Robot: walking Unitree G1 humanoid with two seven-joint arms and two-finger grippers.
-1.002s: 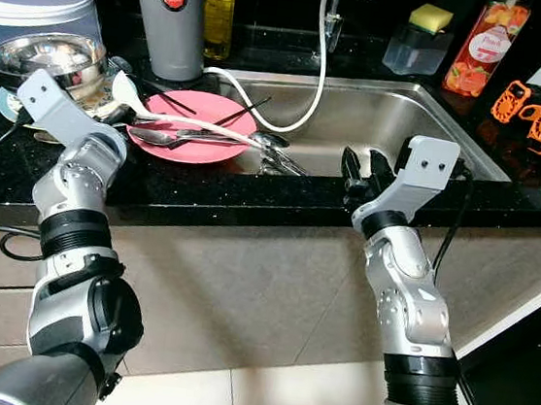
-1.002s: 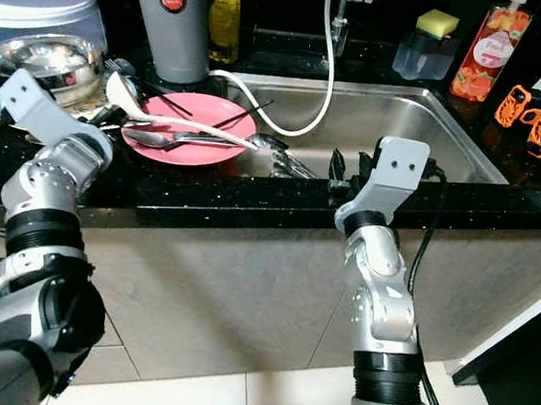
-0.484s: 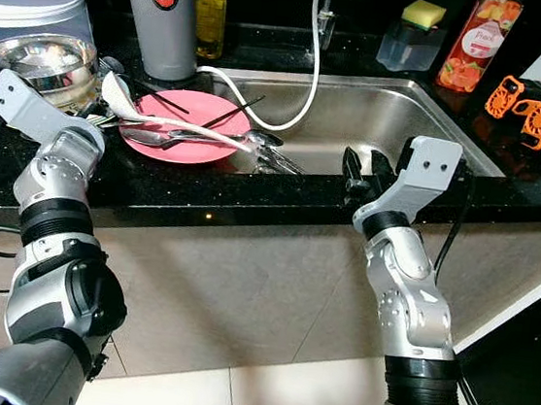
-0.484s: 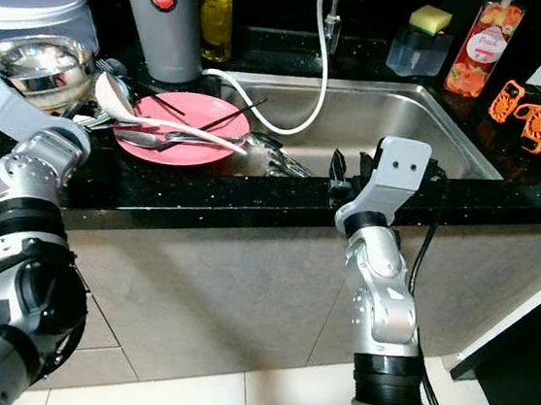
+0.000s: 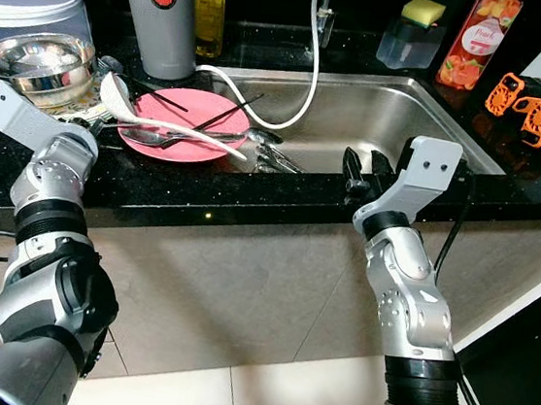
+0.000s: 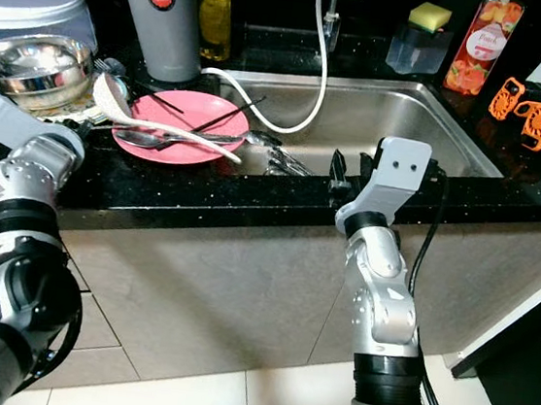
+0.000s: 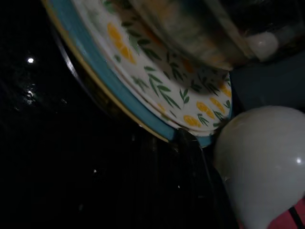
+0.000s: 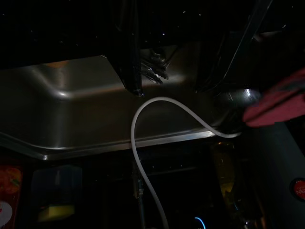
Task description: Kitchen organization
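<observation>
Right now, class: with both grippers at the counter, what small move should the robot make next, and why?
Probably ease the left gripper toward the white ladle, since its wrist view looks at the ladle's bowl beside the patterned plate. The ladle lies across the pink plate at the sink's edge; the right gripper sits open at the sink front.

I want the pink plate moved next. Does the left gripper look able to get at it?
Probably yes: the left gripper sits beside the pink plate, though the ladle and spoons lie across it.

Silver jointed arms with black bands, cables and black-fingered tools.
</observation>
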